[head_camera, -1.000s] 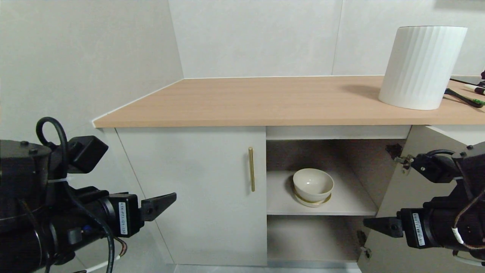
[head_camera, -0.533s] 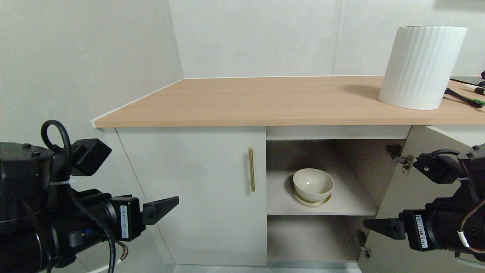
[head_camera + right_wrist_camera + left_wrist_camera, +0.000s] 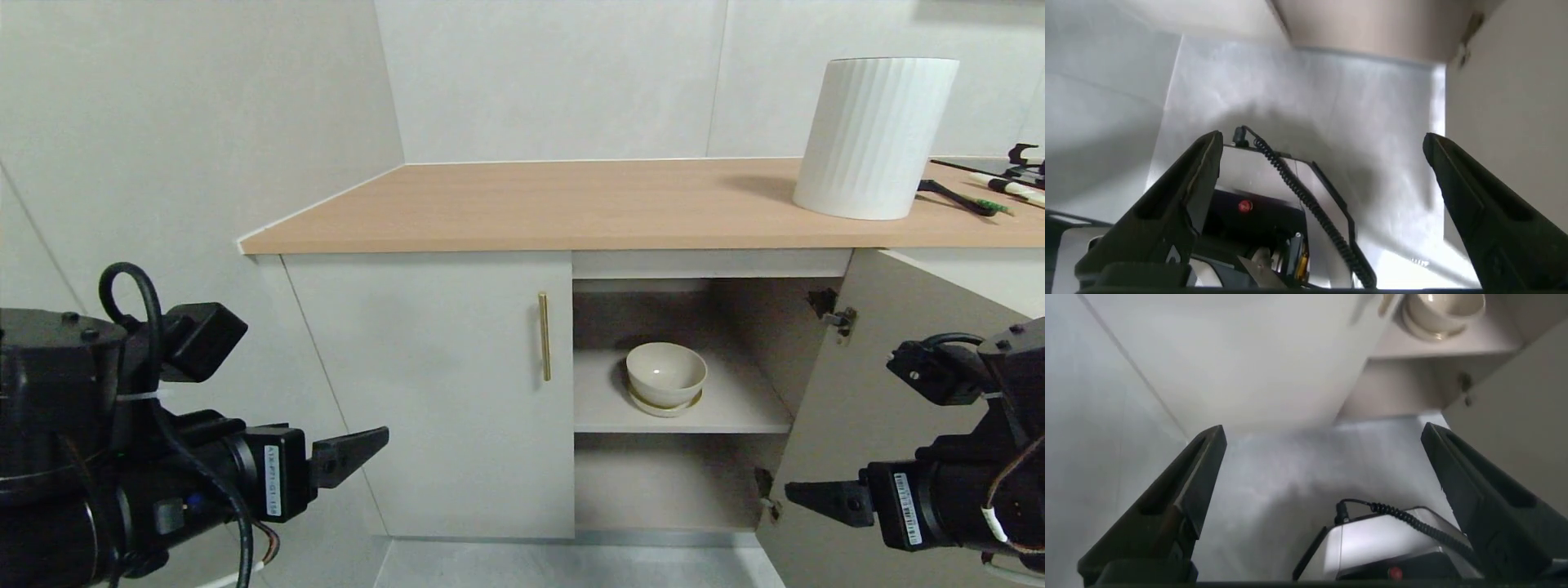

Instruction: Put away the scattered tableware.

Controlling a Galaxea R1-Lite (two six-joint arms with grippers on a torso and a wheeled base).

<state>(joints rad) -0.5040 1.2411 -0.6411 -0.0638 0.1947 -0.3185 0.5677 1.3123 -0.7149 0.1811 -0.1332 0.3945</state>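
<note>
A cream bowl [image 3: 666,374] sits on a small plate [image 3: 663,405] on the middle shelf [image 3: 735,412] of an open cabinet. The same bowl [image 3: 1445,306] appears far off in the left wrist view. My left gripper [image 3: 359,453] hangs low in front of the closed left door, well short of the cabinet. Its fingers [image 3: 1167,510] are spread wide and hold nothing. My right gripper [image 3: 808,496] is low by the open right door, also open and holding nothing, with the floor between its fingers [image 3: 1176,212].
The right cabinet door [image 3: 865,392] stands swung open toward my right arm. The left door is shut and has a brass handle [image 3: 544,347]. On the wooden counter [image 3: 531,204] are a white ribbed container [image 3: 873,135] and some long utensils.
The whole head picture has shifted: the cabinet and counter now look farther off, so the camera has moved back. Both grippers keep about the same places and stay open.
</note>
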